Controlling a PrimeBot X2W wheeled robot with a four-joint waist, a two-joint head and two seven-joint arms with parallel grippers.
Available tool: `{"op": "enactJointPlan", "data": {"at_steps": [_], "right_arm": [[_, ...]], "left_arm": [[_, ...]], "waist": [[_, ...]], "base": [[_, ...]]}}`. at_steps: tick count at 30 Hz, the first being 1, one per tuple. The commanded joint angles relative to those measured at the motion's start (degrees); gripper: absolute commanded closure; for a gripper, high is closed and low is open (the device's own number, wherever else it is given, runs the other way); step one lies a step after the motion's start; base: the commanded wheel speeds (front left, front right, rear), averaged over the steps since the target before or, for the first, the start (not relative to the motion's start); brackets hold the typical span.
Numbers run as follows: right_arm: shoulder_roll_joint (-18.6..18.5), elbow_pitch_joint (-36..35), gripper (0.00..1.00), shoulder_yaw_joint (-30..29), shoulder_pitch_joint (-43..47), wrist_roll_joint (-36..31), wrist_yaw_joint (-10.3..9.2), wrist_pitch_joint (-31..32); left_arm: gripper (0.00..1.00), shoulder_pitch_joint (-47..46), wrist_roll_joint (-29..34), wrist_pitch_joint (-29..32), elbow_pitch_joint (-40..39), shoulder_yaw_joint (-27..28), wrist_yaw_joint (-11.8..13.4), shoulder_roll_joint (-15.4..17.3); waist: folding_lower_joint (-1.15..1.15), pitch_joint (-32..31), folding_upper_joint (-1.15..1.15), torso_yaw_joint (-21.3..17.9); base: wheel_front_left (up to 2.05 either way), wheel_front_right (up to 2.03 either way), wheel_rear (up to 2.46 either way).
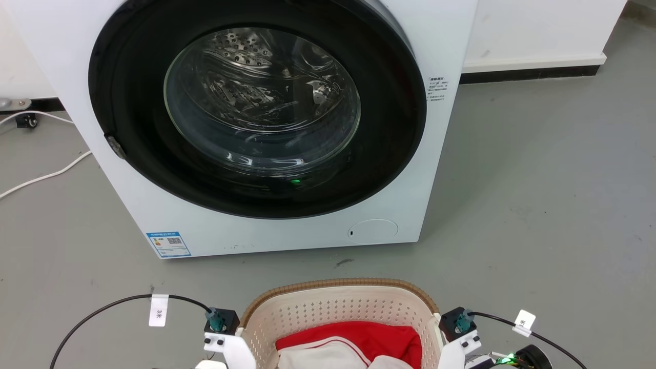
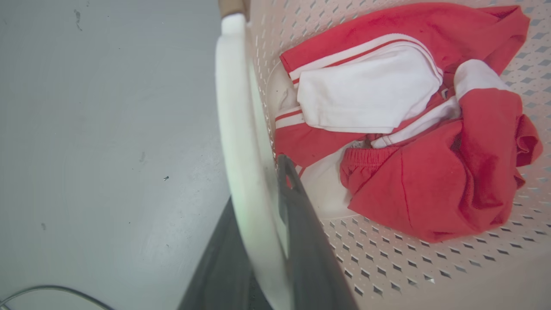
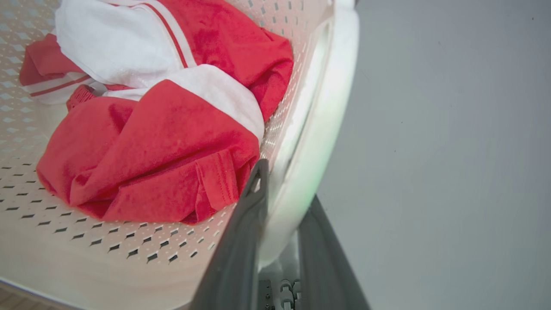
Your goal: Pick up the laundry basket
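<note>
Left hand (image 2: pixel 258 185) and right hand (image 3: pixel 286 185) are each clenched on a white loop handle of the laundry basket (image 1: pixel 338 307).
Two dark fingers straddle the left handle (image 2: pixel 241 129) and two the right handle (image 3: pixel 318 129), one on the basket side and one on the side of the grey floor (image 1: pixel 538 205). The basket is just in front of the washing machine (image 1: pixel 446 41), apart from it, with red-and-white clothes (image 2: pixel 430 181) heaped inside. I cannot tell whether it rests on the floor.
</note>
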Motion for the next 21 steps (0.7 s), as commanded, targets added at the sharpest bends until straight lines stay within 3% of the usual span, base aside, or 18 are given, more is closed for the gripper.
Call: {"op": "enactJointPlan", "data": {"at_steps": [1, 21], "right_arm": [[0.69, -0.18, 1.0, 0.49, -0.69, 0.21, 0.18, -0.13], [0.48, 0.21, 1.0, 3.7, -1.43, 3.74, 0.18, -0.02]], "left_arm": [[1.0, -1.07, -0.11, -0.35, -0.5, -0.46, -0.69, -0.42], [1.0, -1.99, -4.58, -0.99, -0.09, -4.79, -0.69, 0.11]], "waist": [[0.0, 0.01, -0.01, 0.0], [0.0, 0.39, -0.01, -0.03]], "base": [[0.0, 0.0, 0.0], [0.0, 0.0, 0.0]]}}
